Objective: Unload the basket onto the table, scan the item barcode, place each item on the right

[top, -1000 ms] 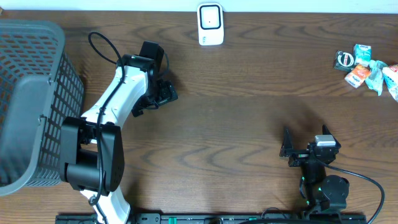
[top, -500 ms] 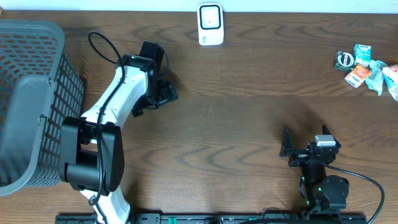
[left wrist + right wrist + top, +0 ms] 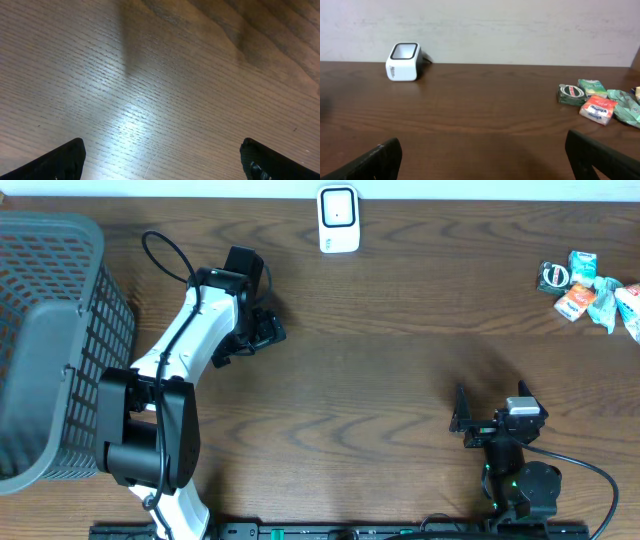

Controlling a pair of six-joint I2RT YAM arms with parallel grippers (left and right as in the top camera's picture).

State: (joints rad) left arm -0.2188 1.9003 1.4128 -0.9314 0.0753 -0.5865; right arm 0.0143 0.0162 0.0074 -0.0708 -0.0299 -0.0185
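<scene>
- Now the scanner [image 3: 339, 219], a small white box with a dark window, stands upright at the far edge of the table [image 3: 400, 360], close to the wall [image 3: 480, 25].
- Well to the right of the scanner, the packets [image 3: 590, 288] to be scanned lie in a small heap near the table's right edge, apart from both arms.
- Seen from the right wrist, the heap holds five packets. There is a dark green packet [image 3: 571, 93] on the side nearest the scanner and a lighter green one [image 3: 592, 86] just behind it. An orange-and-white one [image 3: 596, 108] lies in front, and beyond a pale green one [image 3: 622, 110], a partly visible yellow-and-white one lies farthest from the scanner.
- Nearer the robot than the scanner and to its left, the left claw [image 3: 262, 330] hangs over bare wood, with its jaws spread wide and gripping nothing.
- Between its dark fingertips [image 3: 62, 160], the left wrist view shows only wood grain with a bright patch of glare.
- Much nearer the robot than the scanner and to its right, the right claw [image 3: 488, 408] sits by the table's near edge. It points toward the far wall, jaws wide apart and clamped on nothing.
- From the right wrist, the scanner [image 3: 403, 62] is off to the left and the packets off to the right, both well beyond the fingertips [image 3: 382, 157].
- Far to the left of the scanner, a grey mesh basket [image 3: 50, 350] stands at the table's left edge.
- Between the basket and the scanner, a black cable [image 3: 165, 255] loops above the left arm.
</scene>
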